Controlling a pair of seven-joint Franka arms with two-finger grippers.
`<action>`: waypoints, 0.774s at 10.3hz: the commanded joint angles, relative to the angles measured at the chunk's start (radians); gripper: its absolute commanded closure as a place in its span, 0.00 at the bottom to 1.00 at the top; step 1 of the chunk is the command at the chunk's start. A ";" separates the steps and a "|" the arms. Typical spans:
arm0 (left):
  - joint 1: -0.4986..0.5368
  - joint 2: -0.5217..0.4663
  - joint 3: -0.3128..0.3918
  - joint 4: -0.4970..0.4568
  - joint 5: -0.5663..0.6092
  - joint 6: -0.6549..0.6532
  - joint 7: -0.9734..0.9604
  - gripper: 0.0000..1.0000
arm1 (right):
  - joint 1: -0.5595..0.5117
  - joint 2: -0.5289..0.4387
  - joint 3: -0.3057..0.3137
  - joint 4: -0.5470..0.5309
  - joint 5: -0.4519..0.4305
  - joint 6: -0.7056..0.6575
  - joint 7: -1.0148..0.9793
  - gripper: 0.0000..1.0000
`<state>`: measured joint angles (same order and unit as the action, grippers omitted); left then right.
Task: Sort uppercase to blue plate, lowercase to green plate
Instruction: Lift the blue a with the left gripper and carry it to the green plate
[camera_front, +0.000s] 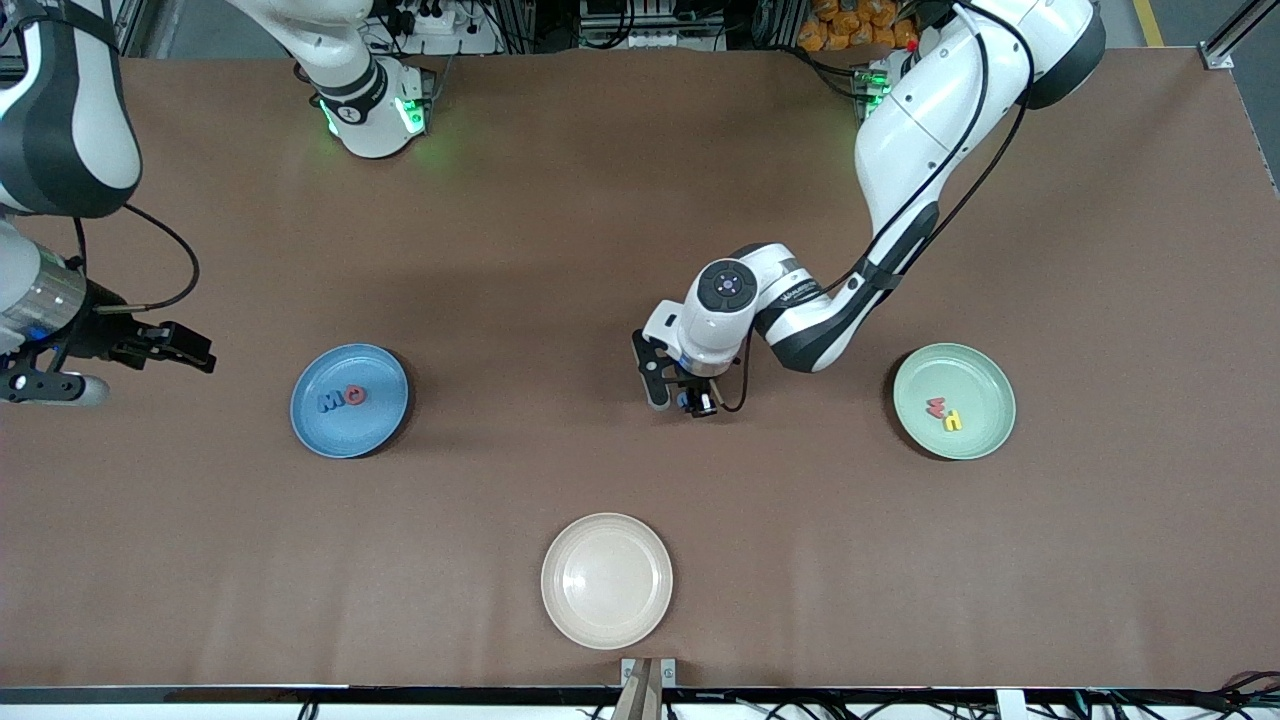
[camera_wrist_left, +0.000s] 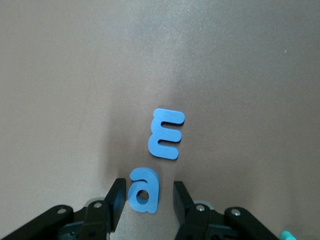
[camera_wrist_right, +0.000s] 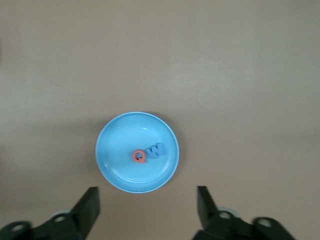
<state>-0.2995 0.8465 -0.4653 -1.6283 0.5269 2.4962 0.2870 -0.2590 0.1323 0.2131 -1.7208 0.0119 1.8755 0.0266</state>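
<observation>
Two blue lowercase letters lie on the bench mid-table; I see the rounded letter (camera_wrist_left: 144, 190) between the left gripper (camera_wrist_left: 148, 202) fingers, parted, not yet gripping. I judge: close squarely, clear of the m (camera_wrist_left: 166, 134). Right gripper (camera_wrist_right: 147, 210) moves released off to the side of the blue plate (camera_wrist_right: 112, 150).

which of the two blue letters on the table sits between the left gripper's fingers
The rounded blue letter, an a-like shape, sits between the left gripper fingers; the blue m-shaped letter lies just clear of them.
</observation>
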 joint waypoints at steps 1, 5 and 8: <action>-0.009 0.014 0.011 -0.001 0.033 0.013 -0.049 0.61 | 0.010 -0.052 -0.026 0.007 0.036 -0.029 -0.008 0.50; 0.014 0.005 0.011 0.005 0.035 0.012 -0.034 0.87 | 0.093 -0.048 -0.119 0.113 0.039 -0.127 -0.013 0.45; 0.077 -0.040 0.010 0.008 0.021 -0.061 -0.022 1.00 | 0.106 -0.083 -0.127 0.107 0.039 -0.136 -0.013 0.37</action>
<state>-0.2590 0.8394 -0.4523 -1.6163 0.5276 2.4847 0.2707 -0.1700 0.0816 0.1040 -1.6113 0.0299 1.7577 0.0264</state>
